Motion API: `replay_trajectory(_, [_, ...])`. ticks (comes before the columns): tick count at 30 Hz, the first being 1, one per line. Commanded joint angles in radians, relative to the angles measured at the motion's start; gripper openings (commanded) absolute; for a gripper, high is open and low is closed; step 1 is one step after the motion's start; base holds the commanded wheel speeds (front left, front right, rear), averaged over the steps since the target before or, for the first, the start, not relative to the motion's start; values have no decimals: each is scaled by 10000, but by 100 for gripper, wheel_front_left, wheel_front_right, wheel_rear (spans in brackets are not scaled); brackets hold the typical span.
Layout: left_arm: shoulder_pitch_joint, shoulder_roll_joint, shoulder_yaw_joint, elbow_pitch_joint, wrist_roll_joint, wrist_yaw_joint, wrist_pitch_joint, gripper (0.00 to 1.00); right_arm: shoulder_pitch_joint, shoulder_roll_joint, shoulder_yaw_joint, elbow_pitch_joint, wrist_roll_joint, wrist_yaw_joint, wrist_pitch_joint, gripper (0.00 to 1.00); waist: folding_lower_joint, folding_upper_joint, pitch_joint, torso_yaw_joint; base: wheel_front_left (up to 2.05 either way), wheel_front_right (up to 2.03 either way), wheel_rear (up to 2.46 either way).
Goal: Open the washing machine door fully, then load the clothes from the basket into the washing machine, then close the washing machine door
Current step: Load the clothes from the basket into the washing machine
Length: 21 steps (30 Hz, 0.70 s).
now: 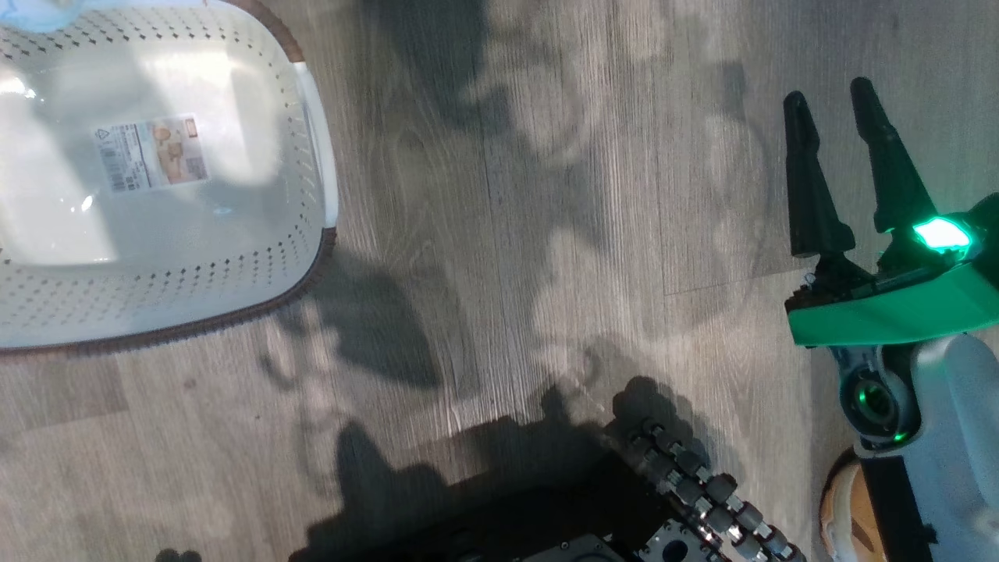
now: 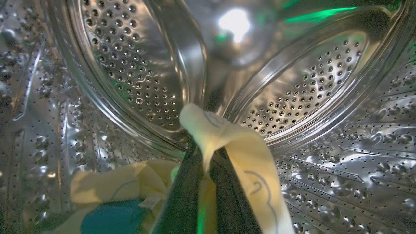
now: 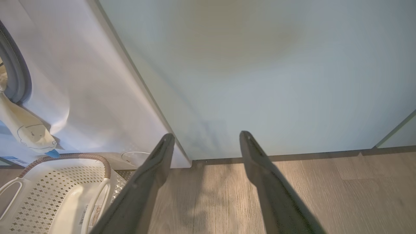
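Note:
Inside the washing machine's perforated steel drum [image 2: 139, 65], my left gripper [image 2: 206, 152] is shut on a pale yellow garment [image 2: 224, 133] that drapes over its fingertips. Another yellow garment with a blue patch [image 2: 107, 185] lies on the drum floor. In the right wrist view a yellow garment [image 3: 27, 133] hangs out past the grey rubber ring [image 3: 16, 78] of the white machine [image 3: 97, 81]. The cream basket [image 1: 156, 289] [image 3: 58, 188] stands on the floor, with a label [image 1: 152, 152] on its bare bottom. My right gripper [image 1: 827, 90] [image 3: 206, 136] hovers open over the floor. The door is out of view.
A pale green cabinet [image 3: 260, 65] stands right of the machine, straight ahead of my right gripper. Grey wood floor [image 1: 507, 234] stretches between the basket and my right arm. My own dark base [image 1: 624, 515] sits at the bottom of the head view.

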<state>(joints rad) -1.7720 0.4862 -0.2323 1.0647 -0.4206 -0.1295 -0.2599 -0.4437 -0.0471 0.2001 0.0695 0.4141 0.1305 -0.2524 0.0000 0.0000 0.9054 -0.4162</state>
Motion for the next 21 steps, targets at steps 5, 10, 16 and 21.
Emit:
replay_trajectory(5, [634, 386, 431, -404, 126, 71, -18, 0, 486, -32, 111, -172, -117, 2, -94, 100, 0, 0, -302, -24, 0, 0, 0])
replay_trajectory(10, [1062, 371, 745, -539, 257, 62, -18, 0, 640, -32, 97, -155, -204, 2, -94, 100, 0, 0, -457, -24, 0, 0, 0])
replay_trajectory(16, [1392, 319, 1072, -707, 459, 51, -18, 0, 720, -32, 86, -118, -298, 2, -94, 100, 0, 0, -571, 24, 0, 0, 0])
replay_trajectory(21, [1486, 279, 1338, -850, 650, 43, -18, 0, 722, -32, 120, -105, -342, 2, -94, 100, 0, 0, -606, 35, 0, 0, 0])
